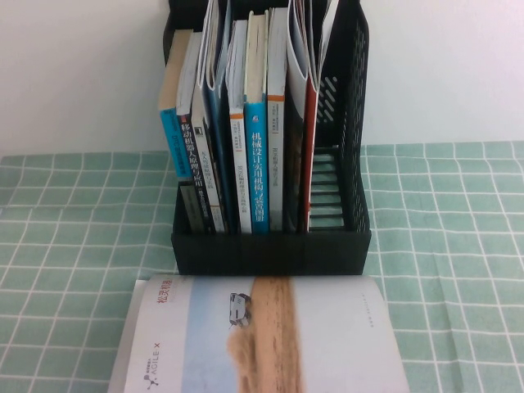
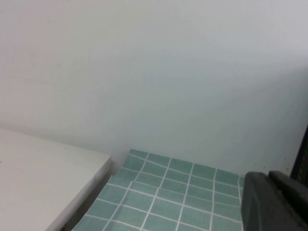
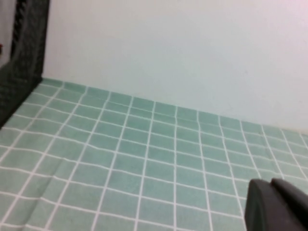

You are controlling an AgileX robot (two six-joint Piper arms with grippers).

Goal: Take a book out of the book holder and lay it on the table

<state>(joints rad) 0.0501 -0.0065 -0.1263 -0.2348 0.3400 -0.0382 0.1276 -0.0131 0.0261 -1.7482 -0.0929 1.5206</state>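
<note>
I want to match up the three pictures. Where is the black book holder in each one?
High view: the book holder stands in the middle at the back of the table, full of books, with the book lying flat in front.
Left wrist view: a dark sliver at the right edge, above the left claw.
Right wrist view: upper left corner; the right claw sits lower right.
Shared landmark: the green checked table cloth.

Pale green checked table [image 1: 458, 246] bearing black book holder [image 1: 270, 250] at centre, with white-and-blue book [image 1: 262, 336] flat at bottom centre, touching holder's front
</note>
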